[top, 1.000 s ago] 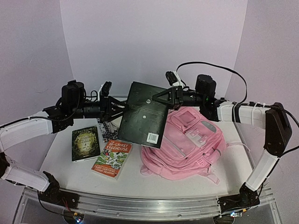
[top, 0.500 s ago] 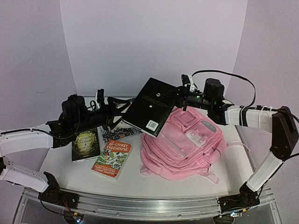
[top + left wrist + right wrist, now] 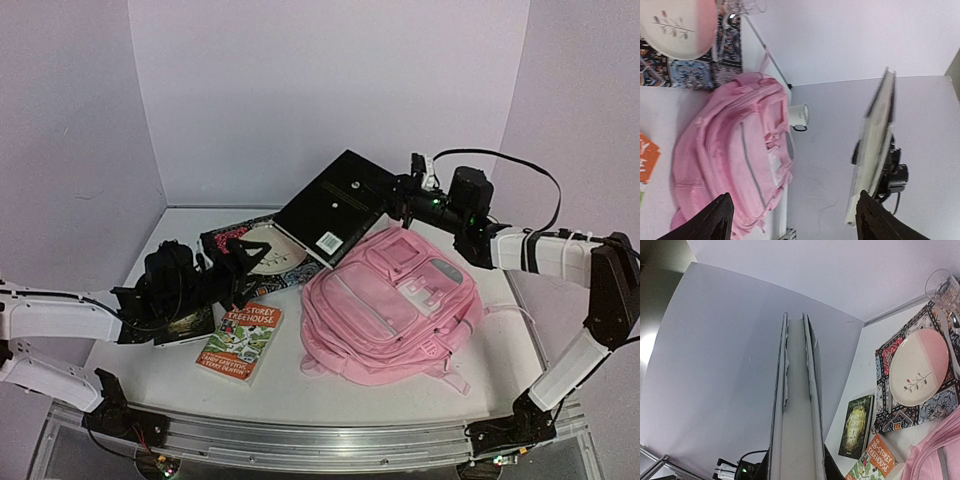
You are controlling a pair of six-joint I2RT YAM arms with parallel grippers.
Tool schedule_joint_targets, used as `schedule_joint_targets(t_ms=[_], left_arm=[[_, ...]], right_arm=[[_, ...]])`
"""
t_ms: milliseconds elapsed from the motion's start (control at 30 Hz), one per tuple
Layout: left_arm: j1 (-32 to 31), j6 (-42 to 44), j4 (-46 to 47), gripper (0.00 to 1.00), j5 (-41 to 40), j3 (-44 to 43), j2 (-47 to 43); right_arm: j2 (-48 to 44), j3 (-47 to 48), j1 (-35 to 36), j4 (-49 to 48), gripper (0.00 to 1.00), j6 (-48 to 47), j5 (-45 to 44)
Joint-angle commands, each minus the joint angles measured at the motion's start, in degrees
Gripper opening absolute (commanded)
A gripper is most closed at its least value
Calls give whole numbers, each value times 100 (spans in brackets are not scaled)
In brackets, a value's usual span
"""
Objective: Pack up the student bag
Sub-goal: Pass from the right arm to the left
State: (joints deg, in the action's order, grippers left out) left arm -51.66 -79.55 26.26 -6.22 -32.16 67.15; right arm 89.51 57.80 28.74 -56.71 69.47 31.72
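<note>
Two claws, one load. The left claw (image 3: 238, 268), fingers spread and empty, hovers high over the tabletop (image 3: 290, 385), with the student bag (image 3: 385, 310) well off to its right. The right claw (image 3: 398, 200) pinches a black book (image 3: 335, 205) by one edge. The bag lies just below it, long axis slanting toward the near left, so the right arm is nearer.

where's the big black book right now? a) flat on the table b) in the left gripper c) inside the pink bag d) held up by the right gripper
D: the right gripper clamps the black book, tilted in the air beside the student bag; the left gripper is open and empty.
</note>
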Motion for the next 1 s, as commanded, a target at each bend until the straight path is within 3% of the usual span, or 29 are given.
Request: schedule_joint_targets(t_ms=[0,267,667,967], left_arm=[[-11,-168,76,87,-608,50,-344],[-72,614,675,90,309,-973,451],[-99,281,1977,91,563,-1438,1607],[-99,150,3031,79,805,-1827,2258]], right_arm=[[-568,122,-61,-1240,0,120,-157],[-492,145,-63,-1349,0,195,-114],[-409,22,-55,-1809,0,585,-38],[-432,-297,-52,-1952,0,672,-19]])
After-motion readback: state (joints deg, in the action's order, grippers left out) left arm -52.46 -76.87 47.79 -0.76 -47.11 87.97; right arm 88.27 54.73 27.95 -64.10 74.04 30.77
